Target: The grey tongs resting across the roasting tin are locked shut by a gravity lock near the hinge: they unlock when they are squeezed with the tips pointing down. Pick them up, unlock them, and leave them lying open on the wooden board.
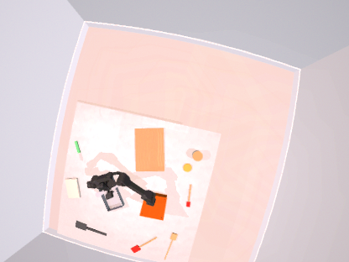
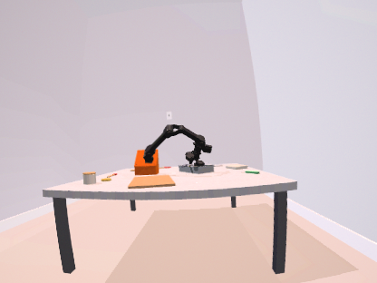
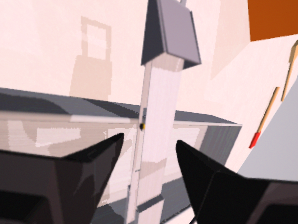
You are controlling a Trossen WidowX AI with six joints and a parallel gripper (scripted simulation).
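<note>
White table point(image 2: 217, 185), open end effector point(image 3: 149, 150) low over grey tongs point(image 3: 156, 107) across roasting tin point(image 3: 210, 127).

Top view layout:
- Table point(image 1: 201, 143): lower centre of frame.
- Wooden board point(image 1: 149, 149): mid-table.
- Roasting tin point(image 1: 113, 202): lower left of the board; tongs point(image 3: 155, 135) lie across it, gripper point(image 3: 148, 150) above them.
- Box point(image 1: 153, 207): right of the tin.
- Two round items: right of the board.
</note>
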